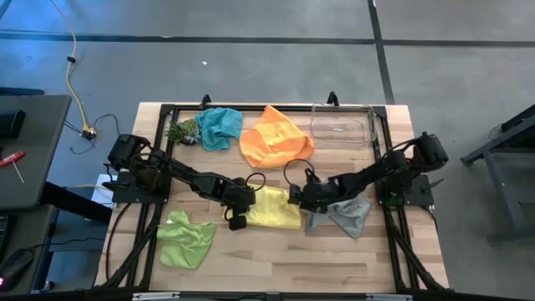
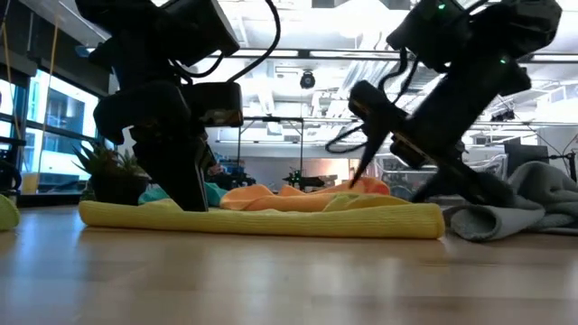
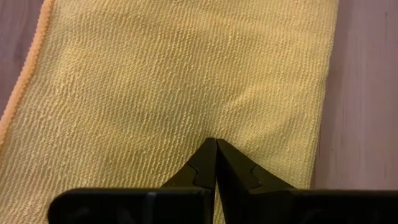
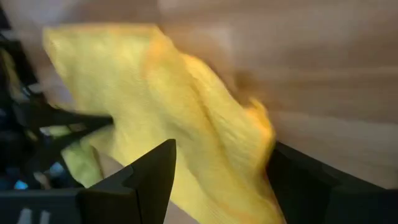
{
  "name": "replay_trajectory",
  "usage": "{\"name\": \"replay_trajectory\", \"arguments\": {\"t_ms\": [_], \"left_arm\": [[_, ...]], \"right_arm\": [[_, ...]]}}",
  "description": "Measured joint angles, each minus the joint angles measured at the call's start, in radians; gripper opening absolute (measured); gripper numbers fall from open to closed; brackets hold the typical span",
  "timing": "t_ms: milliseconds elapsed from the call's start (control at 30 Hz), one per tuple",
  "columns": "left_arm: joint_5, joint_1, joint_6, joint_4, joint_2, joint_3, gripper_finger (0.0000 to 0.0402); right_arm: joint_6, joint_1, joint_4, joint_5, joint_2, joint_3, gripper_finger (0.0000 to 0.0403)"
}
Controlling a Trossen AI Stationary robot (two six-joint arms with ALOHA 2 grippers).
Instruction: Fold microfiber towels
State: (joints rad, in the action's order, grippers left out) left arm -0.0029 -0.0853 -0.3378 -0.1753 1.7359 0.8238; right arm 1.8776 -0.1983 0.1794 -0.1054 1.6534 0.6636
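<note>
A folded yellow towel [image 1: 274, 209] lies flat on the table's middle. My left gripper [image 3: 216, 142] stands shut on the towel's left part [image 2: 172, 209]. My right gripper [image 4: 222, 149] is open at the towel's right end [image 1: 294, 205]. One finger [image 4: 155, 171] stands on each side of a raised yellow fold [image 4: 205, 118]. The picture is smeared, and I cannot tell whether the fingers touch the fold. A grey towel [image 1: 344, 214] lies crumpled just right of the yellow one. A lime green towel [image 1: 185, 239] lies near the front left. Teal [image 1: 219, 127] and orange [image 1: 276, 138] towels lie at the back. My left gripper presses its shut fingertips down on the yellow towel's upper face [image 3: 214, 124], toward its left end. The fingers come from above, slanting in from the table's left. The towel lies flat on the table under them.
A clear plastic bin [image 1: 343, 124] stands at the back right. A small green spiky plant [image 1: 182, 131] sits at the back left beside the teal towel. Bare wood [image 1: 284, 259] runs along the front edge.
</note>
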Motion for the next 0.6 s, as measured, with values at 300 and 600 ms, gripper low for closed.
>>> {"name": "replay_trajectory", "arguments": {"t_ms": [300,600], "left_arm": [[0.0,0.0,0.0,0.0,0.0,0.0,0.0],[0.0,-0.001,-0.001,0.0,0.0,0.0,0.0001]], "right_arm": [[-0.009,0.059,0.078,-0.019,0.0,0.011,0.0233],[-0.116,0.127,0.152,-0.018,-0.025,0.01,0.0234]]}}
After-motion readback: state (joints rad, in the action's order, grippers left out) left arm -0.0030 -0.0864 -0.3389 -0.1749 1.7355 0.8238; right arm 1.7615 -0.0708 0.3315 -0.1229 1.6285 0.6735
